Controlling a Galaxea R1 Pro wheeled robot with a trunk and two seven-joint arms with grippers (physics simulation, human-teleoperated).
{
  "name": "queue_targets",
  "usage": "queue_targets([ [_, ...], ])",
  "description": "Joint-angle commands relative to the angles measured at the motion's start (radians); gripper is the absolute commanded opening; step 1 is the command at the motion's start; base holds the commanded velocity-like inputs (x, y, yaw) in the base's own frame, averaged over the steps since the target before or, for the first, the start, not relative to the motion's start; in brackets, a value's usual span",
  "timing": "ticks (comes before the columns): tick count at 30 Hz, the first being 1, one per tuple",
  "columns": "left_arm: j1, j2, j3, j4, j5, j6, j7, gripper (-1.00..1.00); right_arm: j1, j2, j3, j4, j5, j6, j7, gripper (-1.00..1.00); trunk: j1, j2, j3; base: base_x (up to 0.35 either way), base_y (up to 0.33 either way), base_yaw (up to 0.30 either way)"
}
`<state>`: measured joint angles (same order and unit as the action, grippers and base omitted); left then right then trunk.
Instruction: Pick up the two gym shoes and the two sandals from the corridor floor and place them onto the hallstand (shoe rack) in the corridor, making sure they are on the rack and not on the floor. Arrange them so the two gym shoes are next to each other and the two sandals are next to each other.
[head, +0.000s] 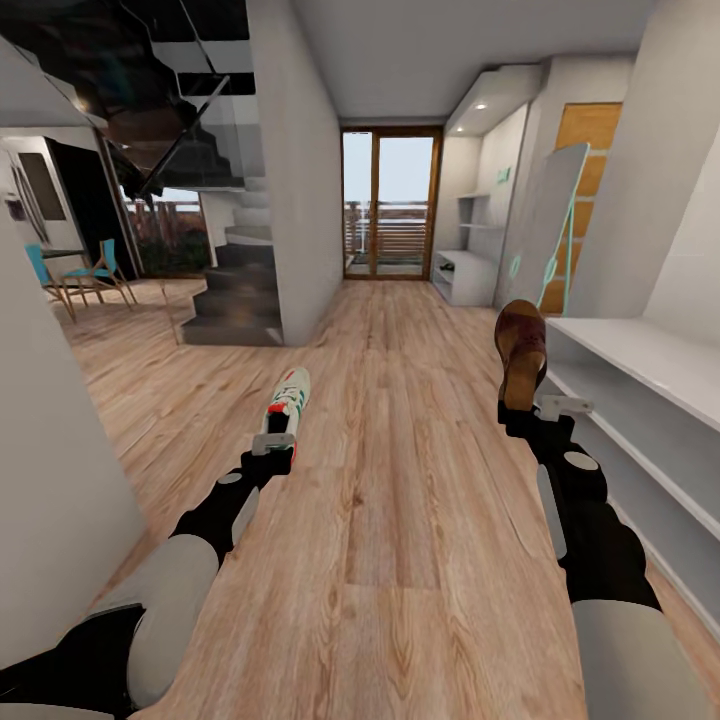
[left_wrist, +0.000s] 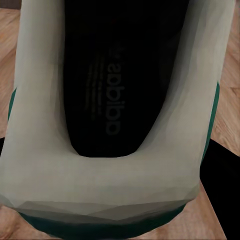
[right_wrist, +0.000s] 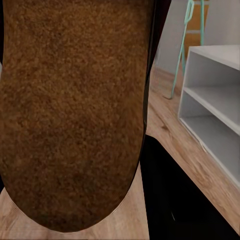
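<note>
Brown sandal (head: 521, 352) clamped upright in my right gripper (head: 527, 413), gym shoe (head: 287, 399) in my left gripper (head: 272, 446), fingertips hidden, white shelf edge (head: 640, 400) close right, open floor (head: 400, 480) ahead.

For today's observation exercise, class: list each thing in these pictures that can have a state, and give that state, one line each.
Gym shoe: lifted off the floor, held at the heel by the left gripper.
Sandal: held up, toe pointing upward, by the right gripper.
Rack: near shelves bare.
Floor: no shoes lying in the stretch shown.
Glass door: shut, as far as can be told.
</note>
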<state>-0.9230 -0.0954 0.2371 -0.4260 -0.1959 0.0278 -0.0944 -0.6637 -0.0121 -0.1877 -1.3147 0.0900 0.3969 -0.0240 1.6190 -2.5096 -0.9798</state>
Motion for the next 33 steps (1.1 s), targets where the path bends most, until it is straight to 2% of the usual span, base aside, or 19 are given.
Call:
queue_targets([
  [1,0.000,-0.001,0.009,-0.002,-0.010,0.003,-0.008,-1.00,-0.001,0.000,0.001,-0.001,0.006,0.007,-0.001,-1.00,0.000,0.000,-0.001,0.345,0.000,0.000],
  [33,0.000,-0.001,0.010,-0.002,-0.009,0.003,-0.008,-1.00,-0.001,0.000,0.001,-0.001,0.007,0.007,-0.001,-1.00,0.000,0.000,-0.001,0.345,0.000,0.000],
])
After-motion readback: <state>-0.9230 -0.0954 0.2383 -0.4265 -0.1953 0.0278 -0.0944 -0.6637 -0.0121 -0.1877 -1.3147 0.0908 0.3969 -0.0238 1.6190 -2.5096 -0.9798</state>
